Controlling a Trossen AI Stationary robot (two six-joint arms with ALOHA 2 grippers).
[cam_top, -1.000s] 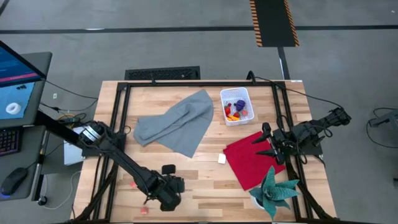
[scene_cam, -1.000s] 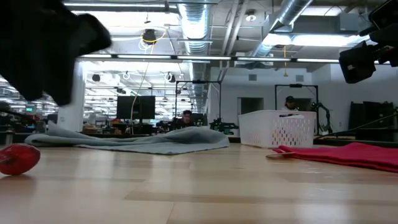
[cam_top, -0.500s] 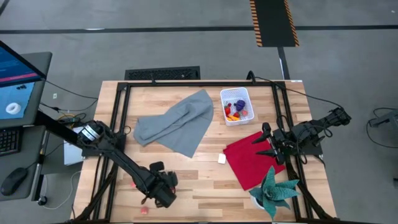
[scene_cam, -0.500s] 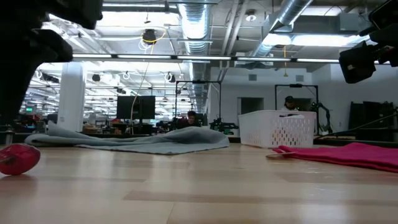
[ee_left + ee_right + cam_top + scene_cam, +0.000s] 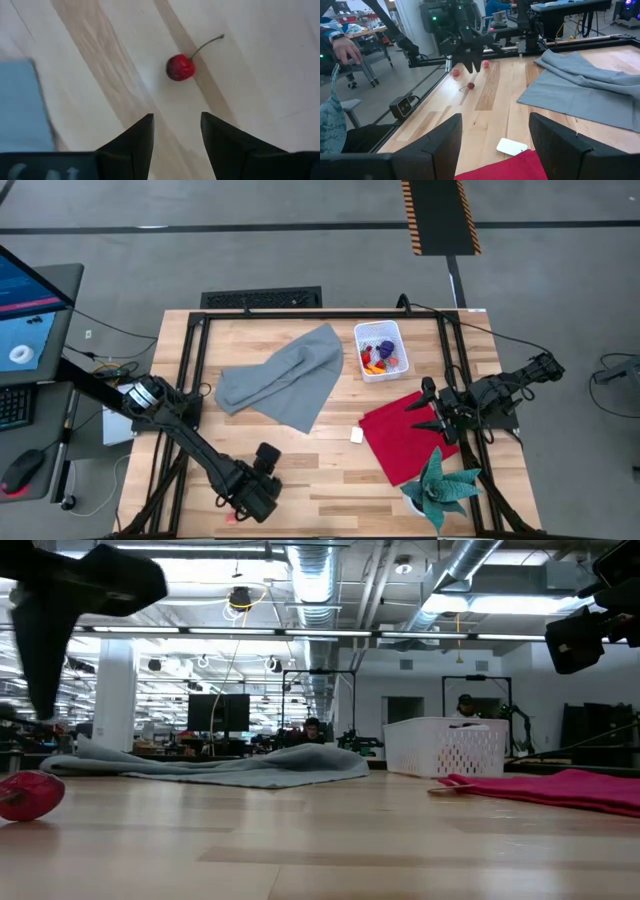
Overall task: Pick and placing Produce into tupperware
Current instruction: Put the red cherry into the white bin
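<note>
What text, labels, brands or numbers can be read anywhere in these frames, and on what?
No readable text anywhere.
Monitor beside the table: shows a blue screen, content too small to read.
Floor strip: orange and black hazard stripes, a marking without words.
Tupperware, cherry: no labels visible.

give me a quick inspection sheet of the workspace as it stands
surface: light wooden slatted table in a black frame.
job's things: small white perforated plastic tub near the far edge, holding purple, red and yellow toy produce; one red cherry with a stem loose on the wood; two pink berries near the table's left edge.
clutter: crumpled grey cloth, red cloth, small white cube, teal spiky plant.
grippers: left gripper open, hovering by the cherry, not touching it; right gripper open, empty, above the red cloth.
cables: black leads running off the table's left side.
surroundings: monitor, mouse, grey floor; people in the room behind.
</note>
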